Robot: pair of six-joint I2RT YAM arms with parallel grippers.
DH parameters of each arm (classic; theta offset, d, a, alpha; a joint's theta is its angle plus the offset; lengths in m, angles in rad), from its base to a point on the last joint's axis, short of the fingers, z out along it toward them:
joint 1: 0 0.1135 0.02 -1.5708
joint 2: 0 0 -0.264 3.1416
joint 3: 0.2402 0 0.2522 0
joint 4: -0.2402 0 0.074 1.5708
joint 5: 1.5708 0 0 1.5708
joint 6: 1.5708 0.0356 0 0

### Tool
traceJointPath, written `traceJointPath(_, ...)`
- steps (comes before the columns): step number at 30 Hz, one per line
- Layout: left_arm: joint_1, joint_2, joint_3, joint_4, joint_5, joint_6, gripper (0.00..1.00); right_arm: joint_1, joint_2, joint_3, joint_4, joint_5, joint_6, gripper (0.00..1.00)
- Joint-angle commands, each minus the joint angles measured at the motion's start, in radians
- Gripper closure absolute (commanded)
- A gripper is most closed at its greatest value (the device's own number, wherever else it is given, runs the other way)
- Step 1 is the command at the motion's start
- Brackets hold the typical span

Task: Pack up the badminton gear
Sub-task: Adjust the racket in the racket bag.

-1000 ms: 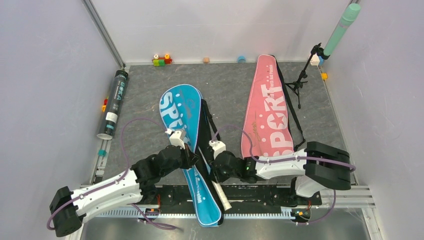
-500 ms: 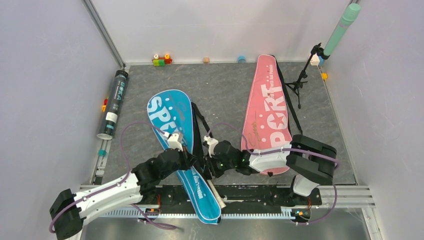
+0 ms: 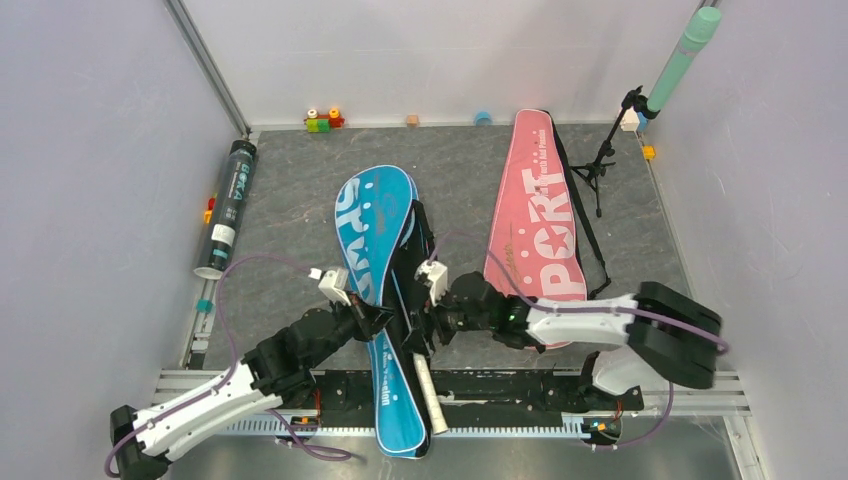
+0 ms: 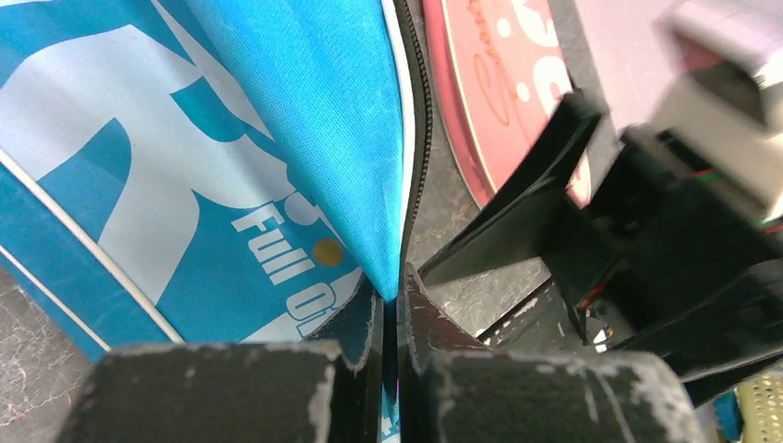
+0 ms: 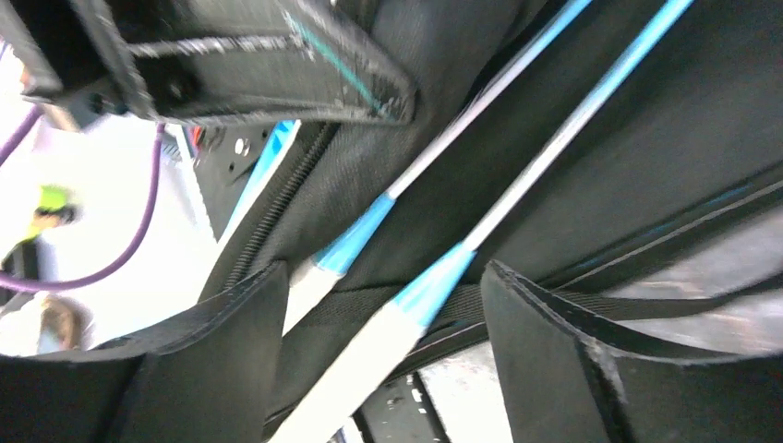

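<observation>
The blue racket bag [image 3: 375,260] lies lengthwise in the middle of the grey table [image 3: 290,200]. Its wide head points toward the far wall and its narrow end hangs over the near edge, between the two arm bases. The left gripper [image 4: 395,286] reaches the bag's narrow half from the left, and its jaws are pinched tight on the zipper edge of the bag's blue cloth. Just right of that edge, at the bag's opening, the right gripper [image 5: 383,268] has its jaws spread wide and grips nothing. They straddle two blue-shafted rackets [image 5: 420,293] that run into the bag's dark inside; whether either side touches them I cannot tell. The rackets' white handles [image 3: 428,395] stick out at the bag's near end. The pink racket bag [image 3: 540,220] lies flat to the right of the blue bag, near it but apart. The dark tube [image 3: 227,205] lies well to the left of the blue bag, along the table's left edge.
</observation>
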Motion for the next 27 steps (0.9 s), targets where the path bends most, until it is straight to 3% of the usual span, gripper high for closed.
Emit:
traceJointPath(1, -0.004, -0.139, -0.036, 0.019, -0.069, -0.053, 0.98, -0.011, -0.223, -0.023, -0.102, 0.301, -0.163, 0.14)
traceJointPath(4, -0.004, -0.206, -0.049, 0.013, -0.072, -0.06, 0.98, -0.022, -0.34, -0.079, -0.138, 0.467, -0.183, 0.02)
traceJointPath(7, -0.004, -0.231, -0.047, 0.014, -0.064, -0.06, 0.98, -0.053, -0.419, -0.171, -0.13, 0.566, -0.111, 0.02)
traceJointPath(13, -0.004, -0.175, -0.046, 0.1, -0.007, -0.055, 0.98, -0.12, -0.387, -0.324, 0.08, 0.43, 0.037, 0.02)
traceJointPath(21, -0.004, -0.072, -0.051, 0.207, 0.057, -0.066, 0.98, -0.138, -0.05, -0.22, 0.295, 0.4, 0.059, 0.05)
traceJointPath(27, -0.004, -0.039, -0.069, 0.274, 0.104, -0.08, 0.98, -0.139, 0.239, -0.02, 0.321, 0.406, 0.004, 0.09)
